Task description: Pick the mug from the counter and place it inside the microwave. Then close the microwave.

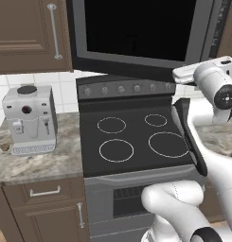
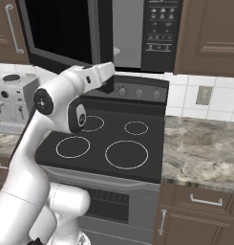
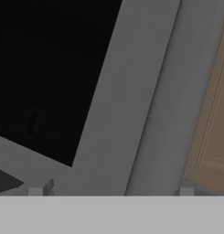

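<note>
Above the range, we find the microwave (image 2: pixel 90 33) with its dark glass door (image 1: pixel 141 30) swung out toward the room, the grey cavity open behind it and a sliver of the white mug (image 2: pixel 116 50) visible beside the button panel (image 2: pixel 160 28) at right. Below it sits the black stovetop (image 1: pixel 136 139) with four ringed burners and a row of knobs along its back. On either side runs the granite table (image 2: pixel 199 143), brown cabinets (image 1: pixel 27 33) above and below. On the left stretch of the table stands the silver-grey coffee machine (image 1: pixel 30 120). We see the white arm raised with its hand (image 2: pixel 106 76) just under the lower edge of the open door, close against it; from the hand's own camera, the door's grey frame (image 3: pixel 127 100) and dark glass fill the space ahead, with the two fingertips (image 3: pixel 40 188) standing wide apart and nothing between them. We cannot make out the mug anywhere on the table.
</note>
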